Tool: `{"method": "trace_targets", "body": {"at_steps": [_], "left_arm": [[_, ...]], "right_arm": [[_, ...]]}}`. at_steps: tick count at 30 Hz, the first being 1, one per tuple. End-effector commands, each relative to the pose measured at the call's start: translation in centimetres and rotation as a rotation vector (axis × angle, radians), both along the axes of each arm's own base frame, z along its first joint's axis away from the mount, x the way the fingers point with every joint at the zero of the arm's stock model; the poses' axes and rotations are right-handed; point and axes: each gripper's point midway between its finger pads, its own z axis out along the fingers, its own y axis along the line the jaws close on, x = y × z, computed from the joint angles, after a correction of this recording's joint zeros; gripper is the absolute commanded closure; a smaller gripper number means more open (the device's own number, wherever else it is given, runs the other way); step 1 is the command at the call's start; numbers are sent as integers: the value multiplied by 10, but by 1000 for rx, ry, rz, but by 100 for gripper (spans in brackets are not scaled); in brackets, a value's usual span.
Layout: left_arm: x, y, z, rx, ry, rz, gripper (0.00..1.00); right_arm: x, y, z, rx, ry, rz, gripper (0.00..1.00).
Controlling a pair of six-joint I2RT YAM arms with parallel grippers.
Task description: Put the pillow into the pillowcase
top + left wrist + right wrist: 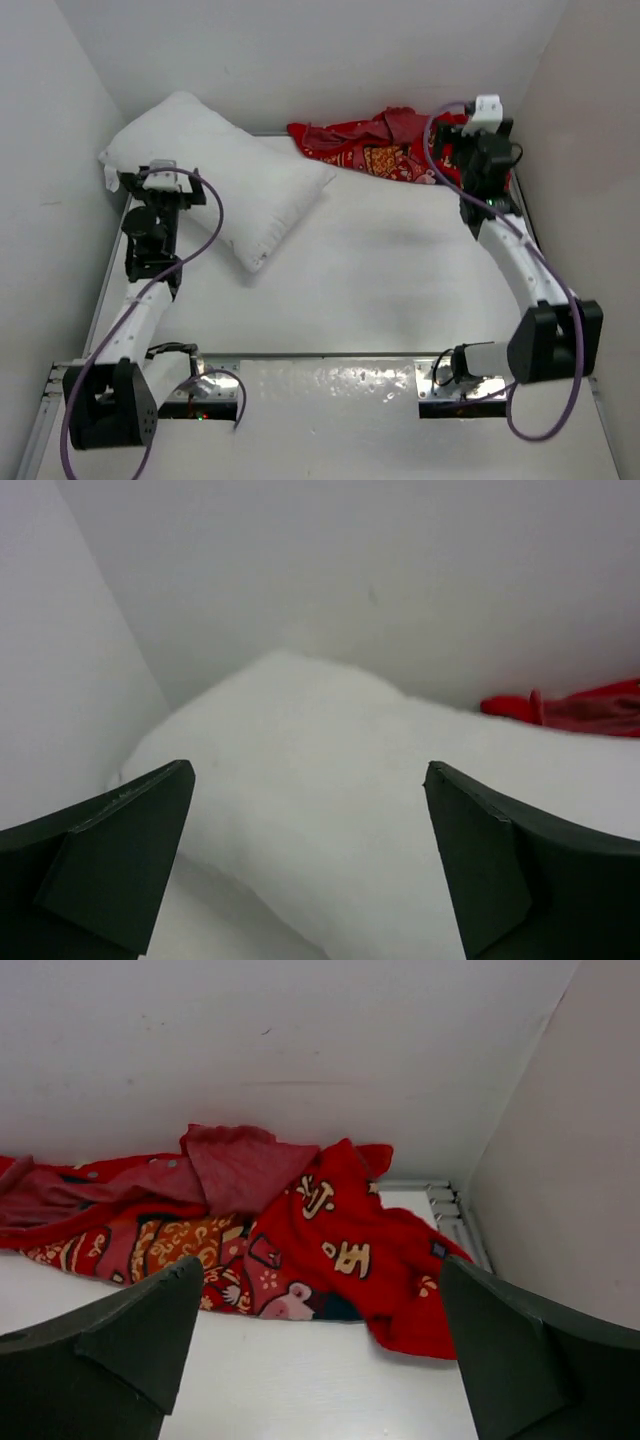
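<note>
The pillow (pixel 240 185) is laid slantwise at ten o'clock on the table (pixel 400 280). It is seen at twelve o'clock beyond the left gripper (pixel 308 780), whose jaws are spread wide with nothing held. The pillowcase (pixel 300 1230) is crumpled at one o'clock on the table against the back wall. It is found just ahead of the right gripper (pixel 320 1270), whose jaws are likewise parted and empty.

White arms (pixel 520 265), black joints (pixel 553 340), purple cables (pixel 217 222)
</note>
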Motion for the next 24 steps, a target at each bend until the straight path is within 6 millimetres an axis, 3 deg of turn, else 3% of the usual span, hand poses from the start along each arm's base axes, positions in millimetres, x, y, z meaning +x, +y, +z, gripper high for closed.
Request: {"method": "trace_targets", "body": {"at_steps": [1,2,3,4,5,6,7,8,9,10,11,12,13,15,16,20,24], "left_arm": [[-5,-19,21,106,34,-121,0],[-1,-24,17,52,73,-138,0],[4,-25,35,18,54,-139,0],[7,-29,28,-23,100,-148,0],[10,-31,28,-54,114,-155,0],[14,-33,22,-76,136,-166,0],[15,-38,20,-75,147,-180,0],[14,-42,18,-63,150,-186,0],[15,-40,16,-19,155,-165,0],[14,-53,13,8,163,-192,0],[15,-56,13,31,167,-194,0],[17,-55,9,54,180,-176,0],[18,-61,10,63,186,-188,0],[22,-64,3,73,210,-185,0],[24,-67,0,77,218,-193,0],[30,-76,-4,100,232,-203,0],[33,-78,-1,117,220,-199,0]], "right_arm": [[31,0,-22,8,193,-58,1],[43,10,-32,68,210,-16,1],[53,18,-32,125,195,50,1],[60,48,-32,178,182,243,19],[77,53,-42,208,162,272,71],[87,55,-56,244,188,255,82],[106,47,-41,282,157,166,82],[119,42,-96,287,296,97,55],[126,40,-113,281,342,46,39],[142,36,-105,286,333,0,26],[143,24,-127,263,384,-96,16],[149,27,-167,252,457,-130,7],[159,28,-165,265,442,-151,5],[166,29,-187,277,454,-190,4],[170,30,-210,295,476,-208,4],[182,36,-244,279,499,-246,13],[183,47,-250,237,520,-223,62]]}}
